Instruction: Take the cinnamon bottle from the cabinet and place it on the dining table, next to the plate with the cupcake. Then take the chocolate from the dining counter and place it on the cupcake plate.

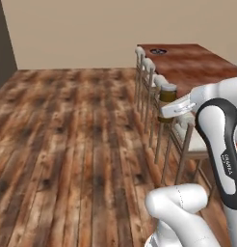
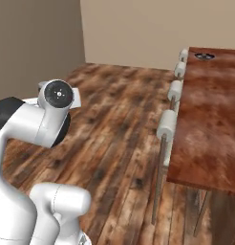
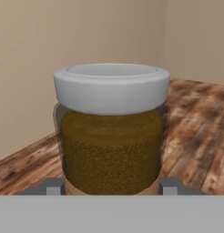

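1. The gripper (image 3: 112, 189) is partly closed on the cinnamon jar (image 3: 111, 132), one finger on each side of its base. In the hand view the jar stands upright, pale lid on top. The grip is low on the jar, so I judge a sharp swing of the arm or a jolt from the base could tip it or let it slip.
2. In the left base view the jar (image 1: 166, 101) hangs in the air over the row of chairs (image 1: 154, 91), at about two o'clock from the picture's centre. Carried low, it could knock a chair back.
3. Beyond lies the dining table (image 2: 210, 119).
4. At its far end, about two o'clock in the right base view, sits the plate (image 2: 204, 56); what is on it is too small to tell. Setting the jar down too close could bump it.
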